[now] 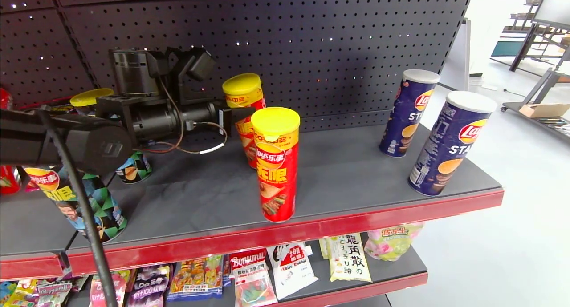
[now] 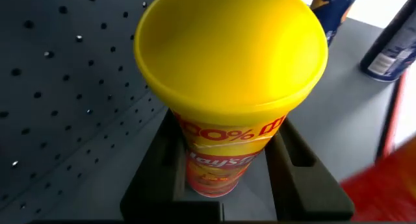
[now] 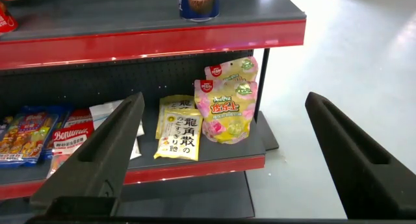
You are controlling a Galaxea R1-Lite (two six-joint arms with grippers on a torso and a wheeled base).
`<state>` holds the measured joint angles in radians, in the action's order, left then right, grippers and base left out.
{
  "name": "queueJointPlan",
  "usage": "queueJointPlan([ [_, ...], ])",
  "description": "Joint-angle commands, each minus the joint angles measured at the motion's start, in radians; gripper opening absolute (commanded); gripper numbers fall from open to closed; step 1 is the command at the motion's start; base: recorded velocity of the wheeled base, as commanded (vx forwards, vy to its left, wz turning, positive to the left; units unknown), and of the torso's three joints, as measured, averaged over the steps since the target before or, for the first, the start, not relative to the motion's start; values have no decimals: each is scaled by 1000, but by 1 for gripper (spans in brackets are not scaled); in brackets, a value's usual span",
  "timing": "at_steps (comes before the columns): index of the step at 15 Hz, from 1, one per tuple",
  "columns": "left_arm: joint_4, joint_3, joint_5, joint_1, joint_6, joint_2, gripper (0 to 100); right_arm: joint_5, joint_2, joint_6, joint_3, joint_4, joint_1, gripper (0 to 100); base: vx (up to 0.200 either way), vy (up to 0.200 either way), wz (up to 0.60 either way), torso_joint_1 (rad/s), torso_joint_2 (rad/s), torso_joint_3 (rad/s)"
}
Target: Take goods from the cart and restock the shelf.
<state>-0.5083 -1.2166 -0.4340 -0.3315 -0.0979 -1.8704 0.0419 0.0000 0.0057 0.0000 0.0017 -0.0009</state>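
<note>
A red chip can with a yellow lid (image 1: 244, 93) stands near the back of the dark upper shelf (image 1: 356, 173), close to the pegboard. My left gripper (image 1: 238, 115) reaches in from the left and is shut on this can's body. In the left wrist view the red chip can (image 2: 224, 87) sits between the two black fingers (image 2: 162, 172), which press on its sides. My right gripper (image 3: 225, 100) is open with nothing in it and faces the lower shelf (image 3: 195, 169).
A second red can (image 1: 275, 164) stands just in front of the held one. Two blue cans (image 1: 407, 113) (image 1: 449, 144) stand at the shelf's right end, green-patterned cans (image 1: 84, 200) at the left. Snack bags (image 1: 345, 258) lie on the lower shelf.
</note>
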Motion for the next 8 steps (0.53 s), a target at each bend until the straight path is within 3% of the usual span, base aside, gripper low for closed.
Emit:
queueJointPlan([
  [1,1,-50,0,-3,-3,-56,0,1,2,0,0,0,-1,100,0,0,0,0,0,0],
  [8,5,-67,-3,-34,-5,-69,0,1,2,0,0,0,1,100,0,0,0,0,0,0],
])
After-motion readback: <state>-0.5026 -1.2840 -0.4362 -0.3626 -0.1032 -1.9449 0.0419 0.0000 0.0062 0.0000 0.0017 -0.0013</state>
